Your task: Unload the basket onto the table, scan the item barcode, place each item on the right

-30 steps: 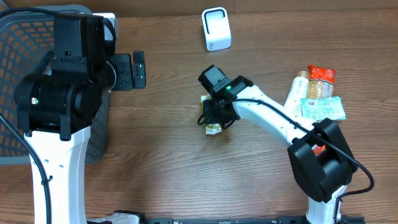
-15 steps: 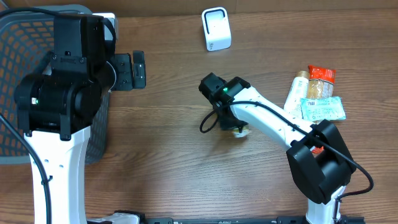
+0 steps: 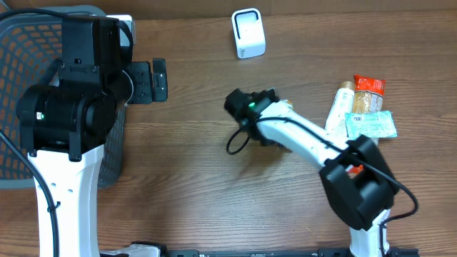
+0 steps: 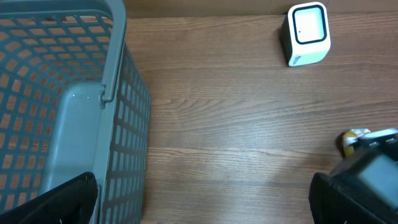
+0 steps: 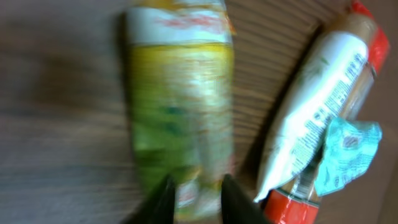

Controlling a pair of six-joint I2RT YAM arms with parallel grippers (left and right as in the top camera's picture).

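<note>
The item, a yellow-green packet (image 5: 180,93), lies lengthwise on the wood just ahead of my right gripper (image 5: 196,200). Its near end sits between the two dark fingers, which stand a little apart; motion blur hides whether they press on it. In the overhead view the right arm (image 3: 251,107) covers the packet at the table's middle. A corner of the packet (image 4: 354,135) shows in the left wrist view. The white scanner (image 3: 248,33) stands upright at the back edge. My left gripper (image 3: 158,78) hangs wide open beside the basket, with nothing between its fingers (image 4: 56,202).
A grey mesh basket (image 3: 21,43) fills the left side, its rim (image 4: 118,50) close to the left gripper. At the right lie other goods (image 3: 360,107): a white tube (image 5: 317,93), a teal packet (image 5: 348,155) and a red-ended pack (image 5: 292,208), close beside the item.
My right arm has swung the packet from the table's middle towards the pile at the right. Its fingers have parted slightly. The left arm has not moved.
</note>
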